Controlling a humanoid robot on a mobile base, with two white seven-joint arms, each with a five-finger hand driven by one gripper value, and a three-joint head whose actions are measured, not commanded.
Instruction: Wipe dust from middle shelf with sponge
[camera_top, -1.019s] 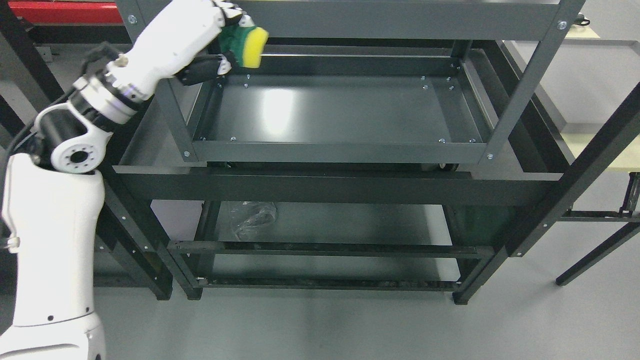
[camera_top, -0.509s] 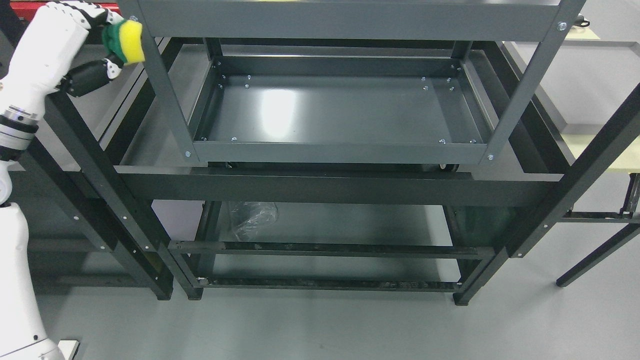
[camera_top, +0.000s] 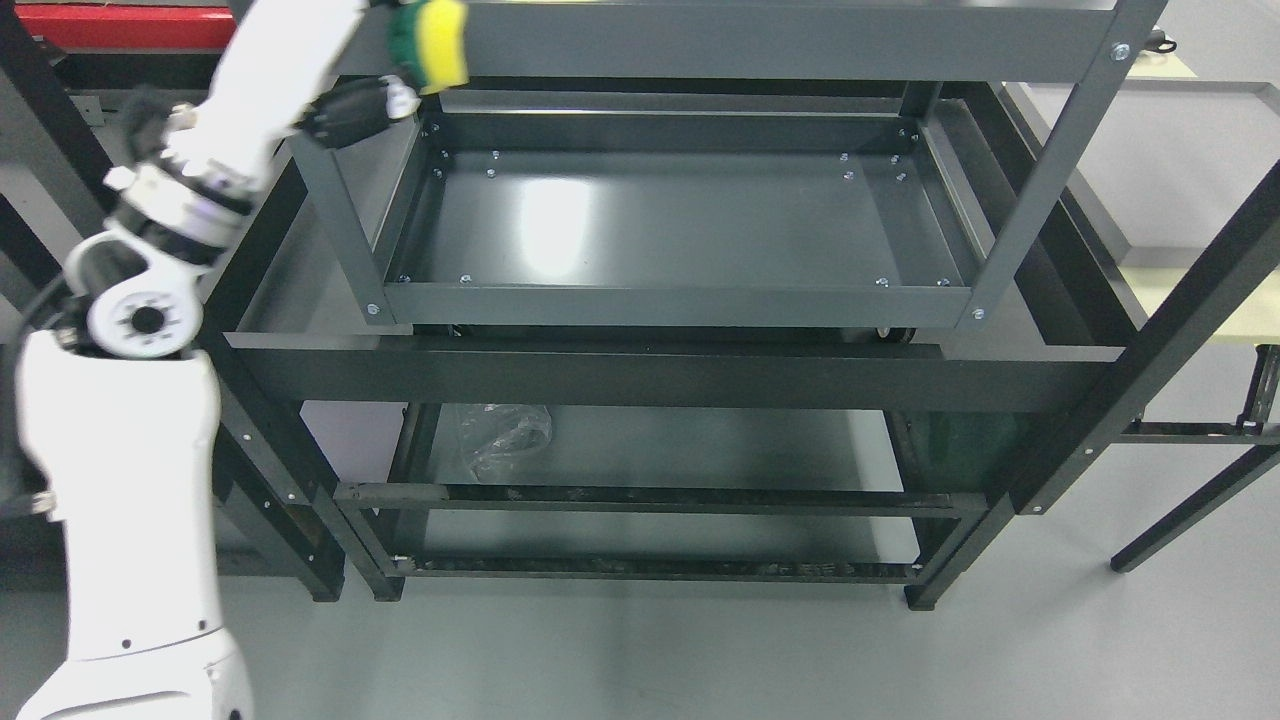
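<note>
My left hand (camera_top: 395, 60) is shut on a yellow and green sponge (camera_top: 437, 45) at the top left of the head view. The sponge is in front of the top shelf's front rail (camera_top: 780, 40), above the left back corner of the middle shelf (camera_top: 680, 220). That shelf is a dark grey metal tray with raised rims, and a bright glare shows on its left part. The sponge is held above the tray, not touching its floor. My white left arm comes up from the lower left. The right arm is out of view.
The rack's left front post (camera_top: 335, 215) stands just under my left forearm. A dark cross beam (camera_top: 670, 375) runs below the tray. A crumpled clear plastic bag (camera_top: 500, 440) lies on the bottom shelf. A second frame and a pale table (camera_top: 1215, 290) are at the right.
The left hand with the sponge swung out left of the rack half a second ago. It has now come back right and higher, to the top shelf's rail.
</note>
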